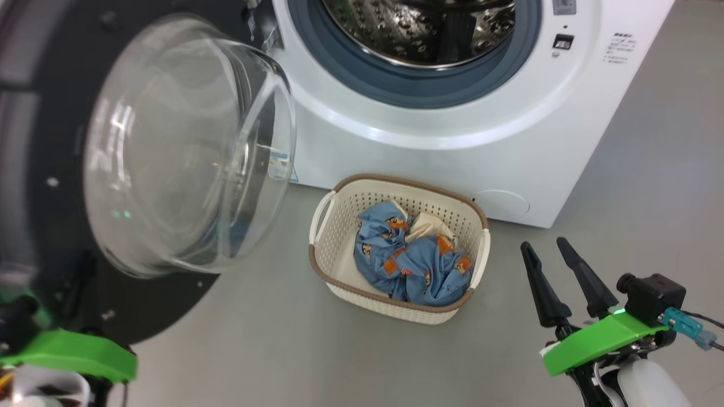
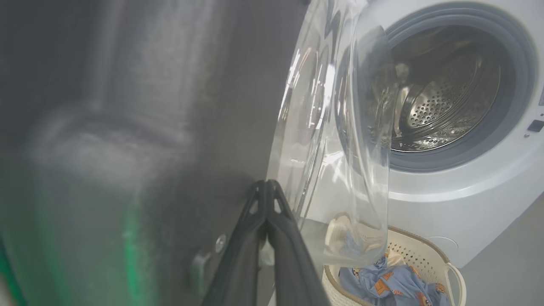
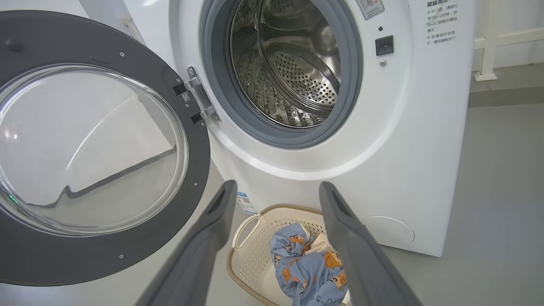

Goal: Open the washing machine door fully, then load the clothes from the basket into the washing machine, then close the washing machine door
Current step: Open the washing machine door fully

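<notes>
**Here, an Open Door and a Loaded Basket**

The left gripper [image 2: 267, 187] has its two dark fingers pressed flat together, with nothing between them. Their joined tip sits right at the washing machine door [image 2: 170, 106], where the black rim meets the clear glass bowl (whether it actually touches the door cannot be told). The door is swung wide open on its metal hinge [image 3: 197, 100], and the bowl bulges out from the rim's inner face. Beyond that tip, past the glass, stands the washing machine [image 2: 459, 199], its grey rubber ring [image 2: 518, 85] circling the perforated steel drum [image 2: 442, 106].

The right gripper [image 1: 544, 246] holds its fingers spread wide, gripping nothing, above the grey floor [image 1: 254, 339]. Ahead of it and to its left stands the basket [image 1: 339, 243], apart from the fingers, on the floor near the foot of the machine's front. The clothes [image 1: 413, 265] lie bundled inside the basket: light-blue fabric printed with orange-brown bears, and a cream garment [image 1: 427, 226] tucked in on the side farther from this gripper. A small blue label sticker [image 3: 243, 203] sits low on the machine's front, just beyond the basket's far left handle.
</notes>
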You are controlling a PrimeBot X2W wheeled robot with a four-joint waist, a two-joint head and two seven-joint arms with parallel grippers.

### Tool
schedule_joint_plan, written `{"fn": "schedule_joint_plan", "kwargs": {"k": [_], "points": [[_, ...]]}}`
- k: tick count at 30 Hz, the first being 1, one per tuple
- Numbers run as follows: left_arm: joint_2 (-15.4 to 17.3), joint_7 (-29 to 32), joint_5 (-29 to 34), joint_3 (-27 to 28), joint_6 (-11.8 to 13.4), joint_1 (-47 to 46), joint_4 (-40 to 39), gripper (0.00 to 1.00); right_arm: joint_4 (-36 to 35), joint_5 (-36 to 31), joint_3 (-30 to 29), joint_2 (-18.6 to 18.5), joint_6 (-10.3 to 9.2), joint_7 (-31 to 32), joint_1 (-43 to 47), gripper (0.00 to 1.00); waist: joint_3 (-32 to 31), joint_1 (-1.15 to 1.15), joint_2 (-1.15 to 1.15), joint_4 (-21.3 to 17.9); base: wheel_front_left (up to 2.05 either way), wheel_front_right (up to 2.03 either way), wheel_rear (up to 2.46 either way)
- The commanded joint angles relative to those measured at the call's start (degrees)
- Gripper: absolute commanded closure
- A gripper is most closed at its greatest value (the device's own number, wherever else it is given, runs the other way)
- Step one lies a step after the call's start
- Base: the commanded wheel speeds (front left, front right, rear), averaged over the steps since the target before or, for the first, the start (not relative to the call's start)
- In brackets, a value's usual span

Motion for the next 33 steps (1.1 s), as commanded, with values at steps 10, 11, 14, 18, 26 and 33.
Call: {"fn": "schedule_joint_plan", "kwargs": {"k": [10,11,14,18,26,33], "points": [[8.18,0.22,-2.18,7.1,0.05,-8.5,7.98,1.0,-1.68,-0.83,0.7,0.98,0.09,-0.69,-3.85,0.0,3.86,0.0,0.0,0.7,0.0,0.0,0.0],[8.71,0.24,-2.29,7.27,-0.19,-9.26,9.02,1.0,-1.69,-0.89,0.6,1.0,0.09,-0.69,-4.03,0.0,4.13,0.0,0.0,0.75,0.0,0.0,0.0],[10.23,0.51,-2.5,7.24,-1.33,-11.87,12.38,1.0,-1.67,-1.12,0.6,1.01,0.09,-0.69,-4.75,0.0,4.97,0.0,0.0,0.84,0.0,0.0,0.0],[12.47,0.66,-2.15,7.0,-2.43,-15.62,17.18,1.0,-1.6,-1.3,0.7,0.84,0.09,-0.69,-6.12,0.0,5.93,0.0,0.0,0.76,0.0,0.0,0.0],[15.67,0.49,-0.69,5.36,-4.17,-22.59,26.43,1.0,-1.56,-1.54,0.74,0.96,0.09,-0.69,-7.72,0.0,7.42,0.0,0.0,0.4,0.0,0.0,0.0],[17.08,-0.96,0.34,3.91,-5.41,-26.31,32.7,1.0,-1.28,-1.34,0.8,1.25,0.09,-0.69,-8.05,0.0,7.51,0.0,0.0,-0.19,0.0,0.0,0.0]]}}
